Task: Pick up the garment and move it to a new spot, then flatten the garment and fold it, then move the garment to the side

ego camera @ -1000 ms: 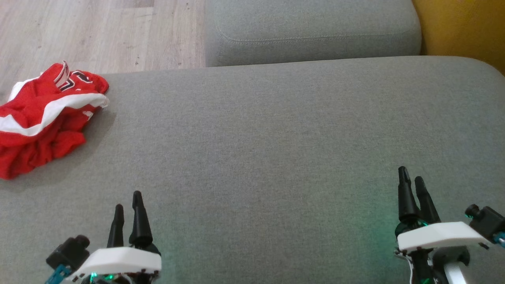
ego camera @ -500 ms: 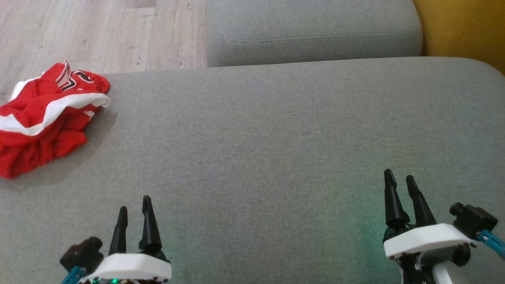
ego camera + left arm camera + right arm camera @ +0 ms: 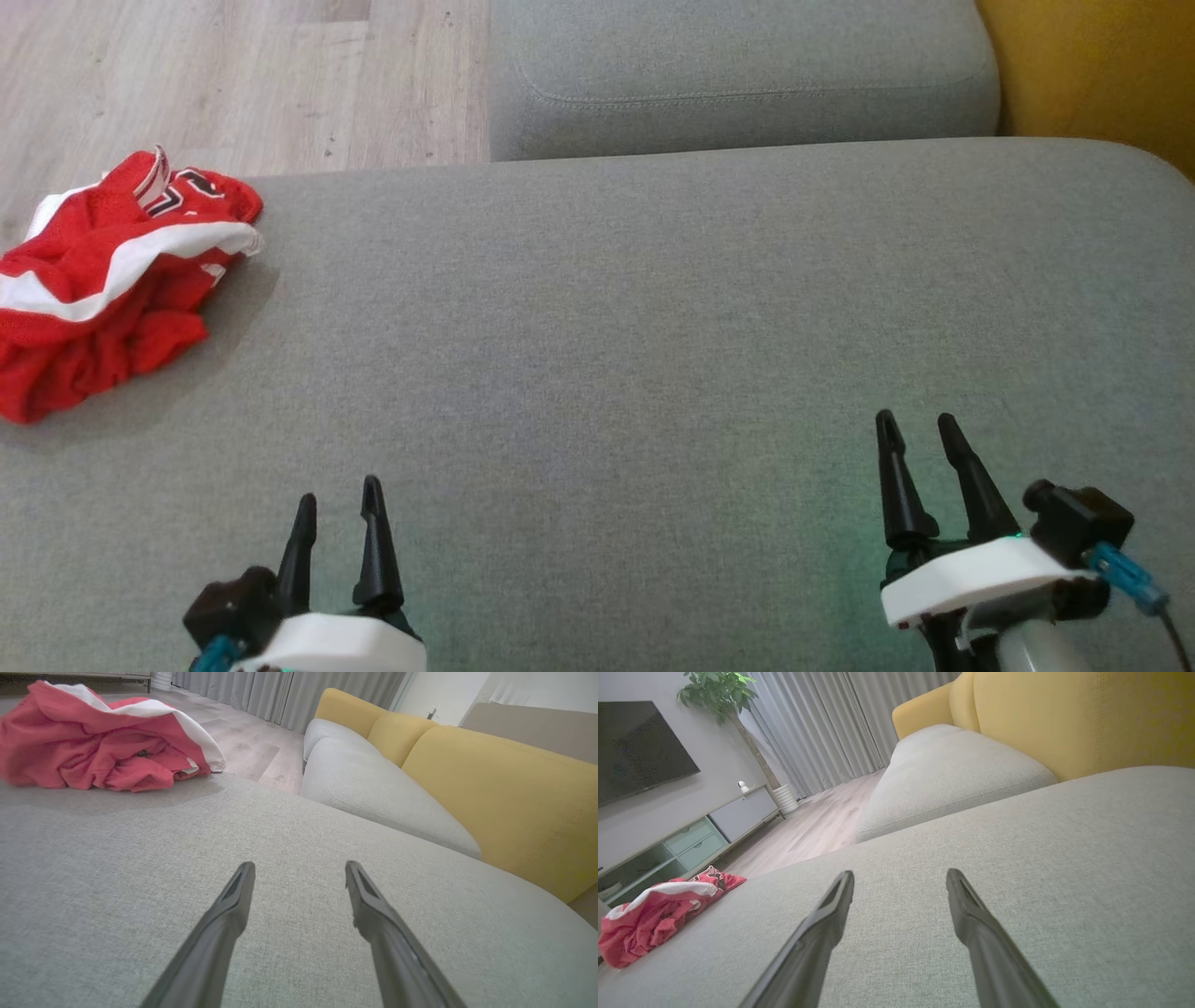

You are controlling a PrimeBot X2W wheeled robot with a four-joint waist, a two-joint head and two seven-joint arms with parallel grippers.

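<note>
The garment (image 3: pixel 103 280) is a red jersey with white trim, crumpled in a heap at the far left edge of the grey sofa cushion (image 3: pixel 635 317). It also lies at the upper left of the left wrist view, garment (image 3: pixel 103 742), and low at the left of the right wrist view, garment (image 3: pixel 658 910). My left gripper (image 3: pixel 338 504) hovers open over the cushion's near edge, well to the right of and nearer than the heap. My right gripper (image 3: pixel 917 433) stands open at the lower right, far from the garment. Both hold nothing.
A second grey seat cushion (image 3: pixel 738 75) lies beyond the one in front. A yellow backrest (image 3: pixel 1092 65) rises at the right. Wooden floor (image 3: pixel 233 84) shows past the cushion's far left edge. A TV cabinet (image 3: pixel 696 835) and a potted plant (image 3: pixel 719 695) stand across the room.
Both grippers have slid lower in the head view, the left one drifting right and the right one drifting left. The garment lies as before.
</note>
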